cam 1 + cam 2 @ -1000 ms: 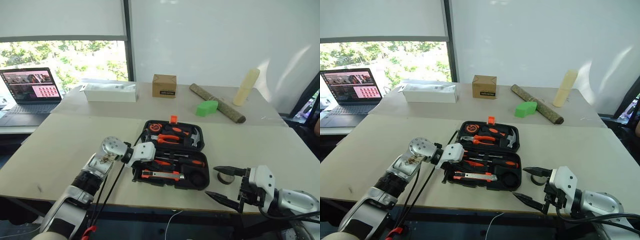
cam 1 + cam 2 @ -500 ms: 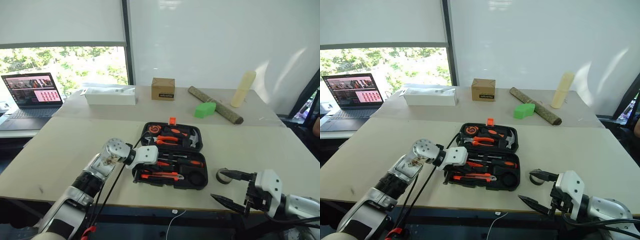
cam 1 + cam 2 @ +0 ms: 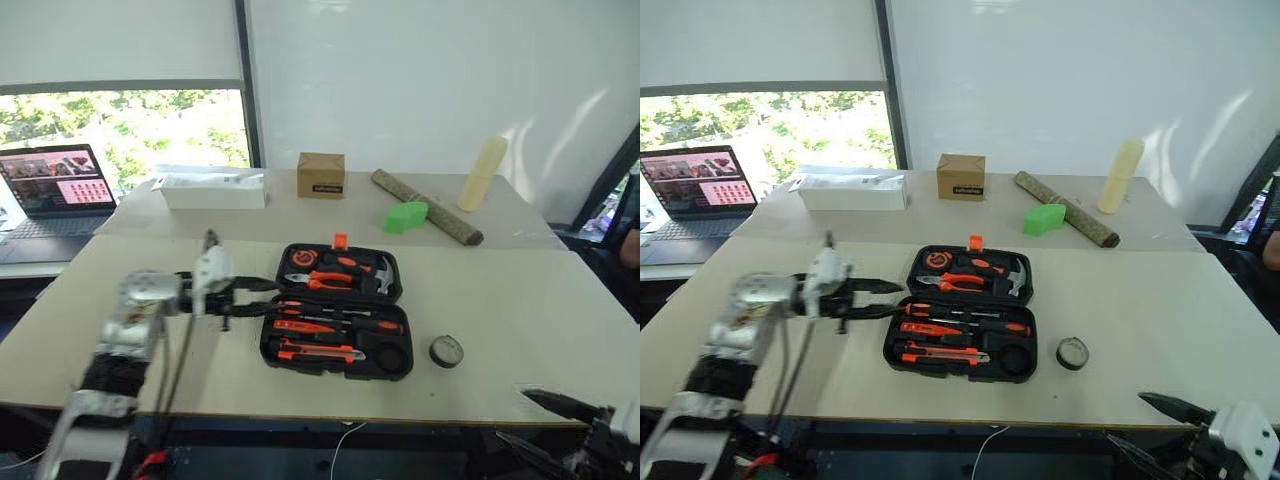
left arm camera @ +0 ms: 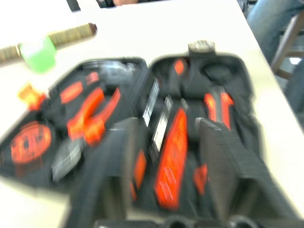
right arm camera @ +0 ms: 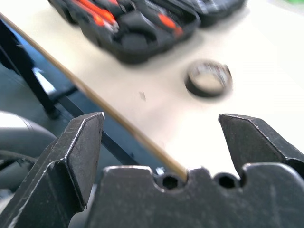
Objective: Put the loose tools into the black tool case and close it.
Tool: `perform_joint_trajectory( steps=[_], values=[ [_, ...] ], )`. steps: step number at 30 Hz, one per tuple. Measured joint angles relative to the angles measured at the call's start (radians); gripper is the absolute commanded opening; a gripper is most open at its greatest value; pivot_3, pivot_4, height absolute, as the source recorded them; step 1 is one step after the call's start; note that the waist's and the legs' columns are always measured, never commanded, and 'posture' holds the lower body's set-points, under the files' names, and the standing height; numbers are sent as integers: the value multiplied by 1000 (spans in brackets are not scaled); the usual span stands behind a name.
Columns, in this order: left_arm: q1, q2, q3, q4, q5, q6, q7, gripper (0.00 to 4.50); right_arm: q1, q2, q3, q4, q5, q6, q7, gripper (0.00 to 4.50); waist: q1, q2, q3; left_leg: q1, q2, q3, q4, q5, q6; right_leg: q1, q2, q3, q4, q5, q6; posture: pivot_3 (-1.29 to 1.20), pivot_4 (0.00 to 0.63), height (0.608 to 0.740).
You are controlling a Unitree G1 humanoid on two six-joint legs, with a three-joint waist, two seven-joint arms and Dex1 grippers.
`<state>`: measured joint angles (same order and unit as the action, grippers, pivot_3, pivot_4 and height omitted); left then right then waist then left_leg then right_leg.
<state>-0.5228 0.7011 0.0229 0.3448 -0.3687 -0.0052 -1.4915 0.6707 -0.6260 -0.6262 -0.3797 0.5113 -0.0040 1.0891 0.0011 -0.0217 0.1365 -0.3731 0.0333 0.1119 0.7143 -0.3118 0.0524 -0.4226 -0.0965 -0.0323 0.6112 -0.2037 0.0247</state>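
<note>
— Pale table (image 3: 520, 320) under a white wall: what sits nearest the camera?

— At the near edge, low on the right, the right gripper (image 3: 1160, 425) hangs just off the table, its jaws spread wide with nothing between them. Its wrist view looks across the edge at the tape roll (image 5: 208, 77).

— And the tape?

— It lies flat on the bare table, just right of the case (image 3: 338, 315) and apart from it, not yet stowed.

— The case itself?

— Open, mid-table, both halves lying flat. Orange-and-black tools (image 3: 318, 349) fill the near half, among them a utility knife and screwdrivers. Pliers (image 3: 322, 281), a hammer and an orange tape measure sit in the far half, with the orange latch (image 3: 340, 240) at its far rim.

— Where is the left arm?

— Left of the case, the left gripper (image 3: 262, 298) points level toward it, its tips at the case's left edge. The jaws stand parted and pinch nothing; its wrist view shows the two fingers (image 4: 223, 175) apart over the tool slots.

— Beyond that?

— On a second table behind: a long white box (image 3: 212, 189), a cardboard box (image 3: 321, 174), a green block (image 3: 405, 216) against a bark log (image 3: 425, 206), and a cream cylinder (image 3: 481, 173). A laptop (image 3: 55, 188) sits open at far left by the window.
</note>
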Motion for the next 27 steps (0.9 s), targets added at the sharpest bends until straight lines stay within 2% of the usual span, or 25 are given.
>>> perform_joint_trajectory(
  steps=[3, 6, 9, 11, 14, 18, 27],
  values=[
    [72, 23, 25, 24, -24, -11, -47, 4466, -77, -46, 20, -19, -35, 33, -52, 4500, 2, -1, 1, 0, 0, 1, 1, 1, -1, -1, -1, 1, 0, -2, -3, 0, 150, 740],
    [109, 41, 51, 20, -46, -8, -61, 4466, -231, -188, 118, -65, -76, 162, -101, 4500, -3, -1, 2, 1, 1, 2, 1, 2, -2, -1, -1, 2, 1, 0, -4, 0, 150, 740],
    [163, 44, 71, -18, -64, -12, -68, 4466, -461, -340, 303, -73, -134, 325, -119, 4500, -3, -1, 2, 1, 1, 1, 0, 3, -3, -3, 0, 2, 2, 2, -10, 0, 150, 740],
    [184, 36, 69, -40, -66, -10, -63, 4466, -571, -372, 396, -56, -160, 401, -129, 4500, 6, -1, 2, -1, 1, 0, -1, 3, -4, -4, 1, 1, 1, 3, -12, 0, 150, 740],
    [215, 29, 72, -91, -69, -2, -44, 4466, -710, -392, 553, 10, -209, 486, -118, 4500, 21, -1, 2, -12, 0, -1, -1, 4, -4, -11, 1, -5, 1, 5, -7, 0, 150, 740],
    [232, 26, 72, -137, -73, 7, -25, 4500, -775, -406, 671, 101, -277, 512, -88, 3480, 24, -1, 2, -19, -2, 0, 1, 7, -10, -16, 1, -5, 0, 6, -5, 0, 150, 740],
    [255, 27, 74, -183, -88, 8, -11, 4500, -866, -415, 762, 205, -338, 490, -41, 311, 11, -2, 3, -17, -1, -1, 2, 3, -3, -14, 0, -5, 0, 5, -3, 0, 150, 740]
  ],
)
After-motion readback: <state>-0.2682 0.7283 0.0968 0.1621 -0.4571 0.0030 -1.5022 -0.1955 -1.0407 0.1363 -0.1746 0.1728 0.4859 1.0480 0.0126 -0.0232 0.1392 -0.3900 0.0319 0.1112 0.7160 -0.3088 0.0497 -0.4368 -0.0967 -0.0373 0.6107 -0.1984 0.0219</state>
